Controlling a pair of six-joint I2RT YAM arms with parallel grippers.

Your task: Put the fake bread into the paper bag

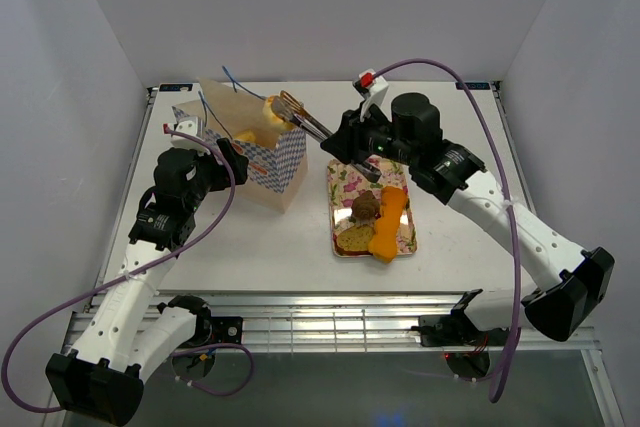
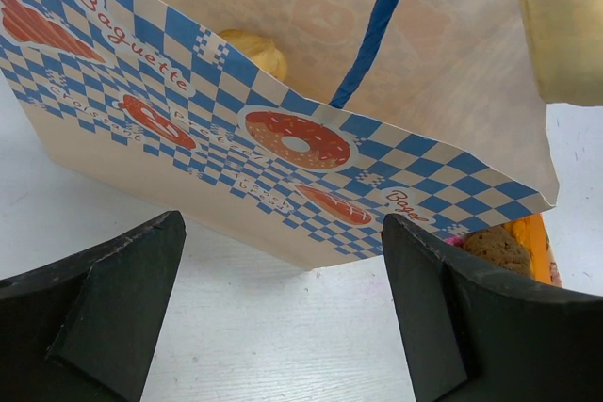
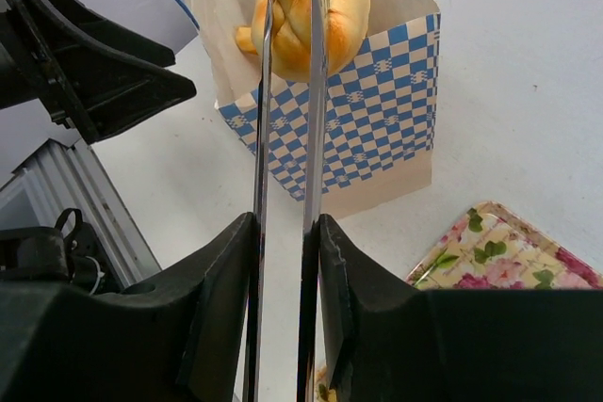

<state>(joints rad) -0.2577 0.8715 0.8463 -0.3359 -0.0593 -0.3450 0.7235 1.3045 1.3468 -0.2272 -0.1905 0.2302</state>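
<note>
The paper bag [image 1: 268, 165] stands open at the table's back left, with a golden roll [image 2: 255, 50] inside. My right gripper [image 1: 347, 143] is shut on metal tongs [image 1: 306, 120], which pinch a golden bread piece [image 1: 274, 113] just above the bag's mouth. In the right wrist view the tongs [image 3: 283, 138] run between my fingers up to the bread [image 3: 306, 7] over the bag [image 3: 377, 110]. My left gripper [image 1: 235, 161] is open and empty beside the bag's left side [image 2: 283, 138].
A floral tray [image 1: 345, 179] right of the bag holds a brown bun [image 1: 365, 206], a long orange piece and a toast slice [image 1: 354, 238]. White walls enclose the table.
</note>
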